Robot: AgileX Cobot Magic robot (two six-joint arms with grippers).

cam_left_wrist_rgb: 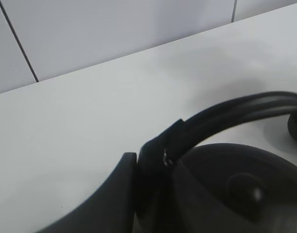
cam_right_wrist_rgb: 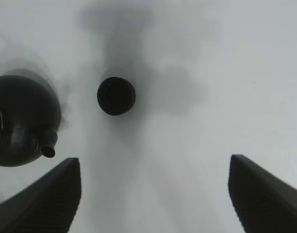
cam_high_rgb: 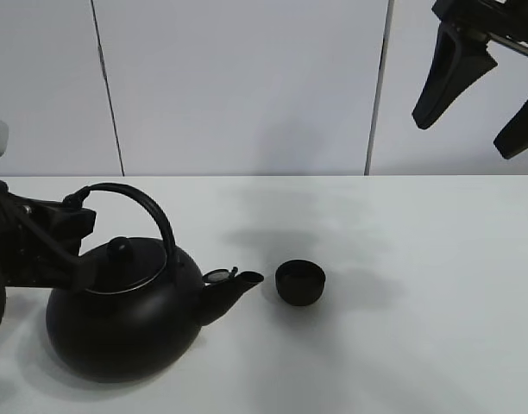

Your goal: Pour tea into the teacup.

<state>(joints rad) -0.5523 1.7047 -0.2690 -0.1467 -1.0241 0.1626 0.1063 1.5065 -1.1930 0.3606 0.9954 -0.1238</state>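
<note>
From my seat, the left gripper (cam_high_rgb: 74, 233) sits at the left edge of the desk (cam_high_rgb: 419, 302), clamped shut on the kettle handle (cam_high_rgb: 147, 207) near its rear base; my left wrist view shows both fingers (cam_left_wrist_rgb: 105, 204) pressed against the arch. The kettle (cam_high_rgb: 126, 319) stands upright toward the front left corner, lid knob (cam_high_rgb: 117, 247) on top, spout (cam_high_rgb: 238, 285) aimed right. Just beside the spout tip, with a narrow gap between them, is the teacup (cam_high_rgb: 299, 282), upright, near the middle of the desk. High at the right, well above the surface, the right gripper (cam_high_rgb: 484, 95) hangs with its jaws spread wide and nothing between them; its camera looks straight down on the cup.

My worries: the grip is low on one side of the handle, so I judge the kettle may swing or roll in the jaws as I lift, throwing the spout off line. The cup is small and unheld, and a nudge from the spout could slide or tip it. Tilting too fast would overshoot its narrow mouth.

Room is generous: bare desk lies to the right and behind the cup, and the front edge is close to the kettle.
</note>
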